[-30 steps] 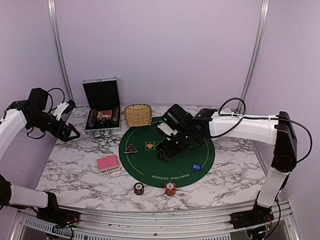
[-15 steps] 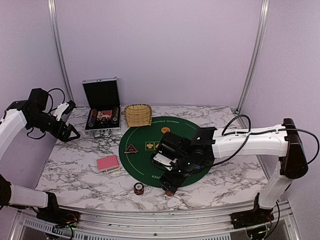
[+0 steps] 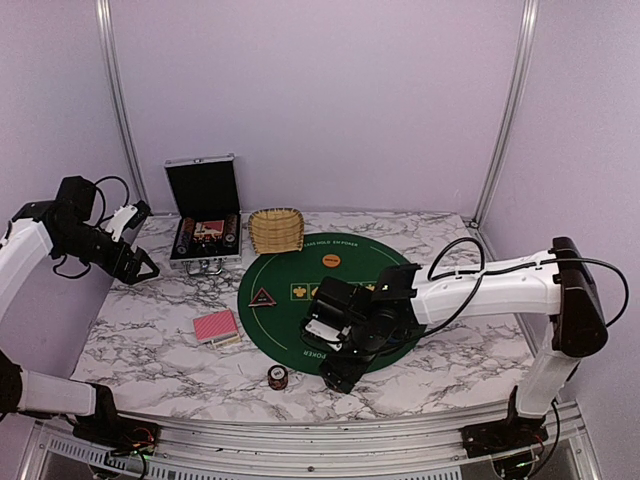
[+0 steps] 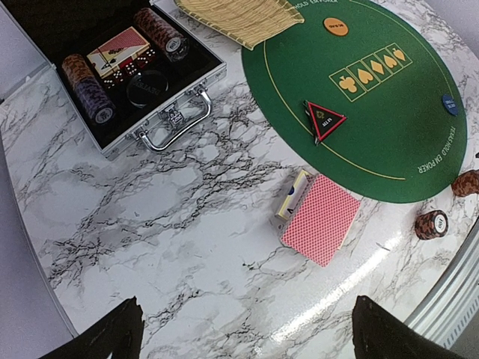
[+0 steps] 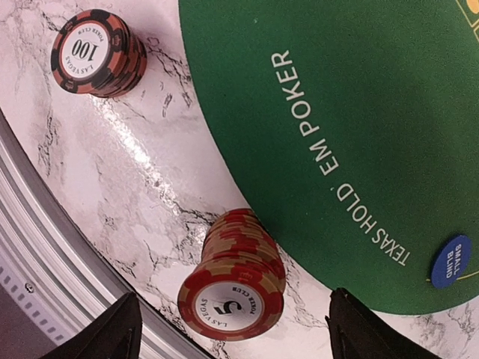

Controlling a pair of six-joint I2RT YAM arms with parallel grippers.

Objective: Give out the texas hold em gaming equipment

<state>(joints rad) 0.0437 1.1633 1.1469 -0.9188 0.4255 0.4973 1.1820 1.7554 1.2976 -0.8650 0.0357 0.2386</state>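
Directly below right end effector (image 5: 232, 318): red chip stack marked 5 (image 5: 233, 288) on bench (image 5: 112, 172), touching green poker mat (image 5: 337, 112) edge | jaws spread either side, clear of it | likely rigid, slick, loose-stacked: pinch low across sides.

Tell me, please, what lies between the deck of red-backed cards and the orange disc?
The dark triangular marker sits between the deck and the orange disc, clearest in the left wrist view.

Glossy marbled table (image 5: 90, 172), matt felt mat (image 5: 359, 90), smooth chips (image 5: 233, 288).
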